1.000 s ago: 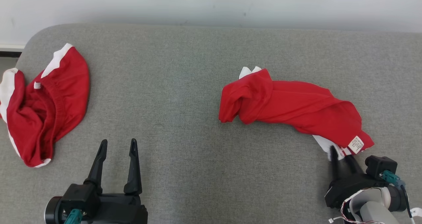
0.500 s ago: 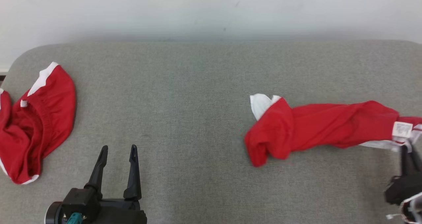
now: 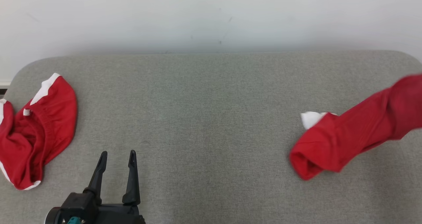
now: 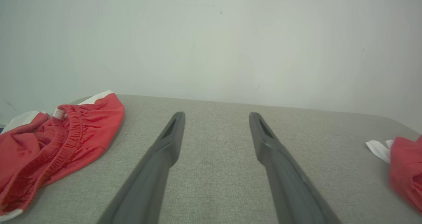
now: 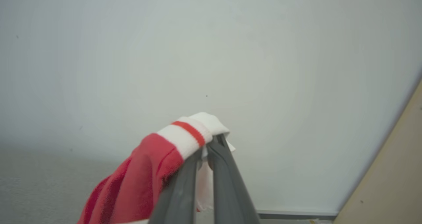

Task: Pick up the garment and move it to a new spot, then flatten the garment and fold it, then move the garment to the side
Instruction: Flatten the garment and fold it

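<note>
Left gripper (image 3: pixel 118 152): two long matte-black fingers (image 4: pixel 165 151) tapering to narrow tips, seated in a blocky black base (image 3: pixel 82 201) with a teal connector (image 3: pixel 73 220) at its lower edge. Each finger carries a slim recessed slot (image 4: pixel 169 129) near the tip. Right gripper (image 5: pixel 211 141): same smooth dark grey fingers.

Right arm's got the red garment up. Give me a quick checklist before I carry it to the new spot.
1. Right gripper shut on the garment's striped cuff: ok.
2. Garment lifted off the table: not ok, its low end seems to rest there.
3. Left gripper open, holding nothing: ok.
4. Red shorts at the table's left, apart from the garment: ok.
5. How deep the cuff sits in the grip: cannot tell.
</note>
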Controlling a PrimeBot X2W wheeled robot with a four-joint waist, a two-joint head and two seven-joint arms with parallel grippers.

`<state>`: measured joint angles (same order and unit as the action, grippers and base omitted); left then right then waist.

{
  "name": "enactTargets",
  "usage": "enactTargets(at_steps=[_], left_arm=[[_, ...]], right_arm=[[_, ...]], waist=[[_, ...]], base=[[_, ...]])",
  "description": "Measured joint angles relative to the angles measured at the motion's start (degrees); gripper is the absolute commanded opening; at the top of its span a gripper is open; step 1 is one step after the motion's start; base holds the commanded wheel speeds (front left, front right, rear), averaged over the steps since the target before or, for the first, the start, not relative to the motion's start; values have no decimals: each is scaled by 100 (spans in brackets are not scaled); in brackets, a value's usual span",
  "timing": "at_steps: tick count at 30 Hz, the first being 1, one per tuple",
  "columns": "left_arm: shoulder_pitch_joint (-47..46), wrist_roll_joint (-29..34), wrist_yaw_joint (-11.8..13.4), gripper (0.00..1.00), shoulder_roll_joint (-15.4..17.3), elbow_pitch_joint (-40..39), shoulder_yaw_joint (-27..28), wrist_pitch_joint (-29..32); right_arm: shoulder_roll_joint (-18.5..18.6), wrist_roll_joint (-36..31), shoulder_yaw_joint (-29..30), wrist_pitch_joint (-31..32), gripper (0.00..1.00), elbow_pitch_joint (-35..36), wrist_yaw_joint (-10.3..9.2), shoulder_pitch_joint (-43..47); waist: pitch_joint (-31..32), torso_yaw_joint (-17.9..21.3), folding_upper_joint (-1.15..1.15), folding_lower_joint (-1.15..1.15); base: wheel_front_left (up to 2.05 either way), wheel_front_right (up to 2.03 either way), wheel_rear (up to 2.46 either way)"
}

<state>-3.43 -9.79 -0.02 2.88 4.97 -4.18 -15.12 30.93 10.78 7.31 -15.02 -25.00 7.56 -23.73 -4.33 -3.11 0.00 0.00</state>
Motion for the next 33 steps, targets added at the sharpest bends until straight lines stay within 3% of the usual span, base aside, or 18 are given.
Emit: enactTargets(at_steps=[6,11,16,25,33], left_arm=[[12,-27,-26,100,0,0,16,0],[15,-62,1,100,-1,-16,-14,0],[24,-99,51,100,-2,-36,-97,0],[-39,-247,152,100,-4,-55,-264,0],[-73,-308,254,100,-2,-82,-372,0]], right_arm=[[169,-169,-613,299,0,810,-1,-753],[31,-119,-1528,392,0,1135,-1,-1205],[-417,15,-2537,370,0,942,0,-1369],[-1562,269,-4531,65,0,25,-1,-1662],[-2352,441,-5615,9,0,-391,-1,-1647]], waist=[[47,-121,0,0],[57,-277,0,0],[46,-472,0,0],[-135,-934,0,0],[-304,-1205,0,0]], base=[[0,0,0],[0,0,0],[0,0,0],[0,0,0],[0,0,0]])
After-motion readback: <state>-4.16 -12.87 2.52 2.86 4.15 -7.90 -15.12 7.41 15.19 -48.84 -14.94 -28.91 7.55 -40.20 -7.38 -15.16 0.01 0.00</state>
